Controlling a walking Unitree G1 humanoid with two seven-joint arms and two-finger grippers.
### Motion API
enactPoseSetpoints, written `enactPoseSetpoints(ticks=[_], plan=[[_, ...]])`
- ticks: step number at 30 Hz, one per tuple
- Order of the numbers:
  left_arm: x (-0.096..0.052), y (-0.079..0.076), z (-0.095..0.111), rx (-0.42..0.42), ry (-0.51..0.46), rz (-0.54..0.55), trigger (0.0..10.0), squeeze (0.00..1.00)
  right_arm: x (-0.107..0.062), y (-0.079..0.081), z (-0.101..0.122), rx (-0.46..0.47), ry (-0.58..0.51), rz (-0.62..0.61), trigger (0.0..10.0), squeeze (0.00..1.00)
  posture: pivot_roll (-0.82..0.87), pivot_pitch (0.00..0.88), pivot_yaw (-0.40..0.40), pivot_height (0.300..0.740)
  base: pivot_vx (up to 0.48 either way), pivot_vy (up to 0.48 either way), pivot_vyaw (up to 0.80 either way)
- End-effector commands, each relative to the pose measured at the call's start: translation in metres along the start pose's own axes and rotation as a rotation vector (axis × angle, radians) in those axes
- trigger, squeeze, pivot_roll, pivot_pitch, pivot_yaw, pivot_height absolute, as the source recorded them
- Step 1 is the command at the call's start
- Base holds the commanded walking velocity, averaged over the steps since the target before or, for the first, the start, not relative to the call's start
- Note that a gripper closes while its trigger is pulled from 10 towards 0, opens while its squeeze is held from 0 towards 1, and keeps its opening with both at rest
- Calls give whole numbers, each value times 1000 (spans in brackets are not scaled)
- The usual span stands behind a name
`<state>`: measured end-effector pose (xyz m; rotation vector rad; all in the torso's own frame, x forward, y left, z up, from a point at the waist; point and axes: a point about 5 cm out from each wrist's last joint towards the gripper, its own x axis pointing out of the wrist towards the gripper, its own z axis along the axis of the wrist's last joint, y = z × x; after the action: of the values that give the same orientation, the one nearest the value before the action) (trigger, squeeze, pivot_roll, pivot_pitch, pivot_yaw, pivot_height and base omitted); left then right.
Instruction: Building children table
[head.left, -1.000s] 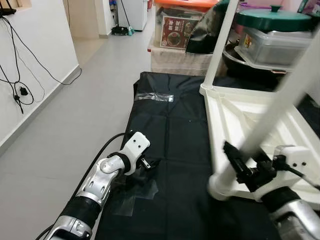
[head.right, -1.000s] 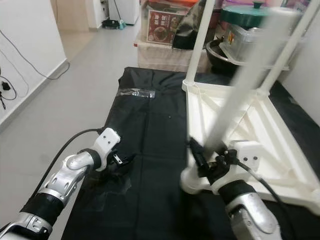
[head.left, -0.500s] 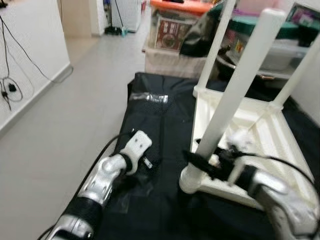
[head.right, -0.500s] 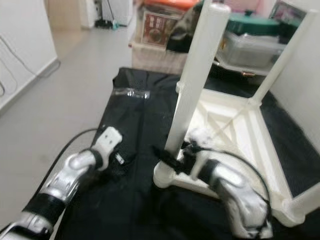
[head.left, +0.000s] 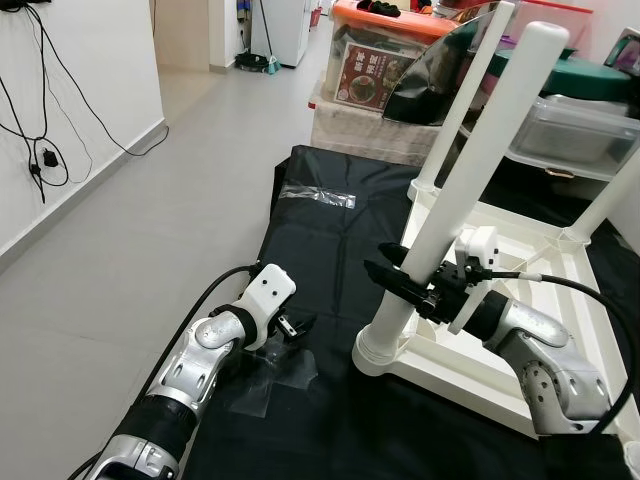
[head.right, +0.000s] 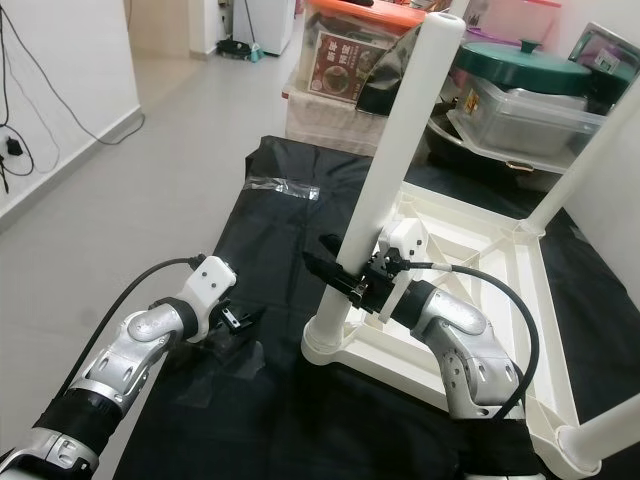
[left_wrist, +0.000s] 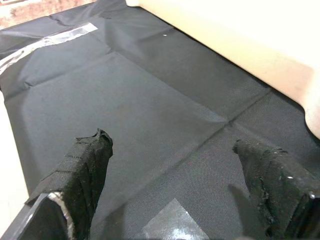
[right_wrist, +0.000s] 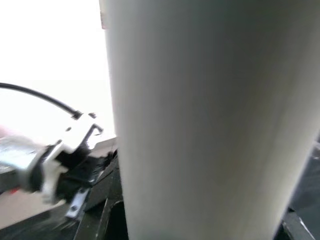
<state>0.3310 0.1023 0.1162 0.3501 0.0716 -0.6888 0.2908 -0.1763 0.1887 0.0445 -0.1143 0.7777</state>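
Note:
A white children's table (head.left: 530, 250) lies upside down on a black cloth (head.left: 330, 240), with its legs pointing up. The near table leg (head.left: 470, 170) stands in the near left corner socket. My right gripper (head.left: 405, 285) is shut on that leg a little above its base. In the right wrist view the leg (right_wrist: 200, 125) stands between the black fingers. My left gripper (head.left: 297, 326) rests low on the cloth to the left of the table. It is open, and its fingers (left_wrist: 85, 160) have nothing between them.
Three more legs (head.left: 470, 90) rise at the far and right corners. Storage boxes (head.left: 375, 75) and a green-lidded pot (head.left: 590, 70) crowd the back. Grey floor (head.left: 130, 230) and a wall with hanging cables (head.left: 40, 150) lie to the left. Clear tape (head.left: 320, 195) is stuck on the cloth.
The camera has shifted. The near leg, slanted a second ago, now stands close to upright with my right gripper still on it. My left gripper has stayed on the cloth.

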Motion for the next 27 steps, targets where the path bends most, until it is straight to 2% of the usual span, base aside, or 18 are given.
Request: enactPoseSetpoints(ticks=[1, 2, 3, 4, 5, 7, 11, 12, 15, 16, 17, 18, 19, 20, 22, 23, 24, 27], plan=[[2, -3, -2, -5, 5, -19, 10000, 0, -18, -18, -22, -13, 127, -402, 0, 0, 148, 0, -150, 740, 0, 0, 0], [2, -3, -2, -5, 5, -19, 10000, 0, -18, -18, -22, -13, 127, -402, 0, 0, 148, 0, -150, 740, 0, 0, 0], [2, -5, -2, -5, 5, -27, 10000, 0, -46, -27, -38, -14, 238, -905, 0, 0, 137, 0, -142, 740, 0, 0, 0], [2, -6, -2, -6, 4, -33, 10000, 0, -66, -23, -42, -10, 271, -1137, 0, 0, 127, 0, -136, 740, 0, 0, 0], [2, -6, -2, -6, 4, -33, 10000, 0, -66, -23, -42, -10, 271, -1137, 0, 0, 127, 0, -136, 740, 0, 0, 0], [2, -8, -2, -7, 5, -41, 10000, 0, -92, -11, -43, -29, 302, -1382, 0, 0, 120, 0, -125, 740, 0, 0, 0], [2, -9, -3, -8, 8, -46, 10000, 0, -105, 4, -37, -82, 302, -1486, 0, 0, 109, 0, -115, 740, 0, 0, 0], [1, -8, -4, -13, 11, -47, 10000, 0, -105, 15, -32, -89, 283, -1488, 0, 0, 99, 0, -99, 740, 0, 0, 0], [1, -8, -4, -17, 14, -48, 10000, 0, -104, 22, -29, -87, 266, -1479, 0, 0, 99, 0, -99, 740, 0, 0, 0], [1, -8, -4, -20, 16, -50, 10000, 0, -100, 26, -25, -103, 248, -1443, 10000, 0, 88, 0, -89, 740, 0, 0, 0], [2, -8, -4, -16, 19, -60, 10000, 0, -89, 25, -14, -83, 153, -1349, 10000, 0, 79, 0, -81, 740, 0, 0, 0], [2, -8, -4, -16, 19, -60, 10000, 0, -89, 25, -14, -83, 153, -1349, 10000, 0, 79, 0, -81, 740, 0, 0, 0], [3, -7, -4, -14, 20, -62, 10000, 0, -82, 22, -8, -32, 87, -1265, 10000, 1000, 78, 0, -81, 740, 0, 0, 0], [3, -7, -4, -14, 20, -62, 10000, 0, -82, 22, -8, -32, 87, -1265, 10000, 1000, 78, 0, -81, 740, 0, 0, 0], [5, -7, -3, -13, 18, -61, 10000, 0, -64, 21, 2, 192, -16, -1050, 10000, 1000, 81, 0, -84, 740, 0, 0, 0], [5, -6, -3, -14, 17, -59, 10000, 0, -57, 24, 7, 253, -42, -971, 10000, 1000, 81, 0, -84, 740, 0, 0, 0], [4, -5, -3, -14, 16, -53, 10000, 0, -57, 22, 23, 217, -109, -847, 10000, 0, 85, 0, -89, 740, 0, 0, 0], [4, -5, -3, -15, 16, -50, 10000, 0, -61, 19, 36, 142, -154, -736, 10000, 0, 88, 0, -93, 740, 0, 0, 0]])
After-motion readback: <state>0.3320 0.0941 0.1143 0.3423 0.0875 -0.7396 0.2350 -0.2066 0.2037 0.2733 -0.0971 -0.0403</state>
